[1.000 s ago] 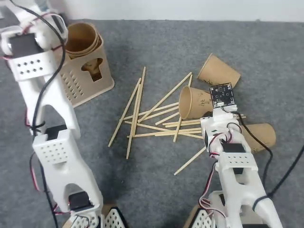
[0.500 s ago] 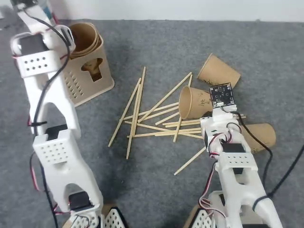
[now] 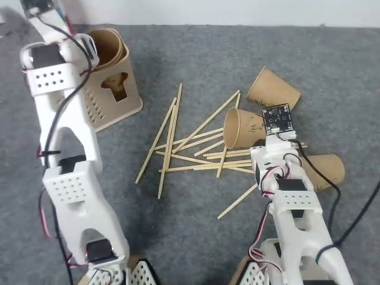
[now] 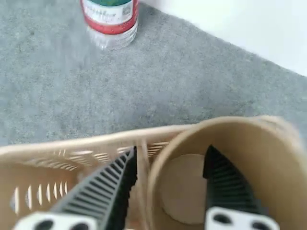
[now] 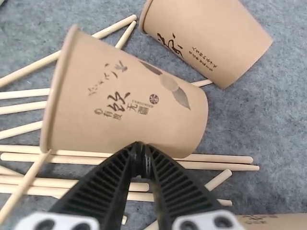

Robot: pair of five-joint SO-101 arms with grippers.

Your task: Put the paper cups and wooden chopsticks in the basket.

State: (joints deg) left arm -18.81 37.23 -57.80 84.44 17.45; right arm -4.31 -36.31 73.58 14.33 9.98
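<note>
We see the left arm stretched over the basket (image 3: 127, 98) at the upper left of the high view. The left gripper (image 4: 171, 152) is partly open astride the wall of the top cup (image 3: 104, 44) of a nested stack, one finger inside and one outside. Mid-frame lies a chopstick pile (image 3: 172, 127), too tangled for us to count. To its right, three cups lie on their sides. The right gripper (image 5: 139, 149), jaws pressed together and holding nothing, sits against the middle cup (image 3: 243, 127) near its base.

Overhead camera spans the carpet (image 3: 196, 237); wrist cameras peer closely at basket (image 4: 72, 146), cup (image 5: 124, 105).
</note>
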